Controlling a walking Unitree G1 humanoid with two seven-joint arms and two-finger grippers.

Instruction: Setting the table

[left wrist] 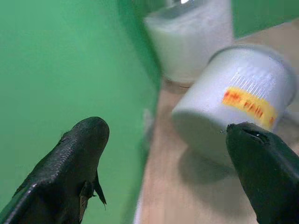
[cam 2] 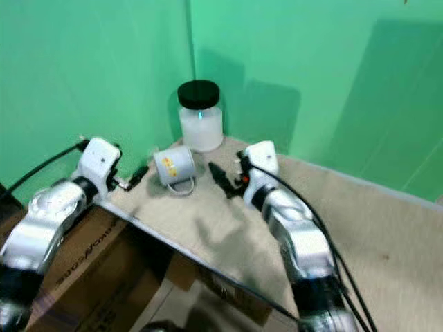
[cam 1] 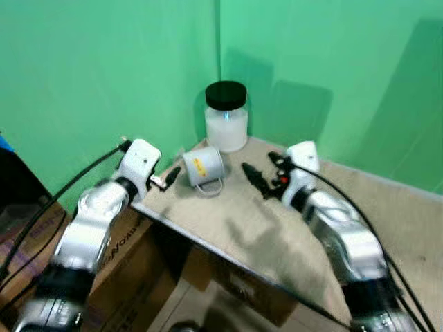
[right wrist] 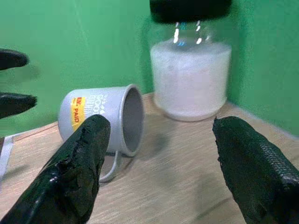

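1. Foreground: two silver arms reach forward over a light wood-grain table whose near corner overhangs cardboard boxes on the floor below.

2. Left gripper — held at the table's left edge, level with the tabletop, its black fingers spread apart and holding nothing. Its tips point at the closed bottom of the mug and stand just short of it; whether one tip grazes the mug wall cannot be told from the blurred wrist view.

3. Right gripper — poised above the tabletop to the right of the mug, fingers wide apart and empty. It is aimed toward the mug and the jar, near both but touching neither.

4. Mug — a white mug with a yellow-and-red label, lying on its side on the table between the two grippers. Its open mouth faces the right gripper, and its handle rests against the tabletop on the near side.

5. Jar — a clear jar with a black lid, upright in the far corner of the table just behind the mug, and filled most of the way with a white substance.

6. Background: green backdrop walls meet in a corner directly behind the jar.
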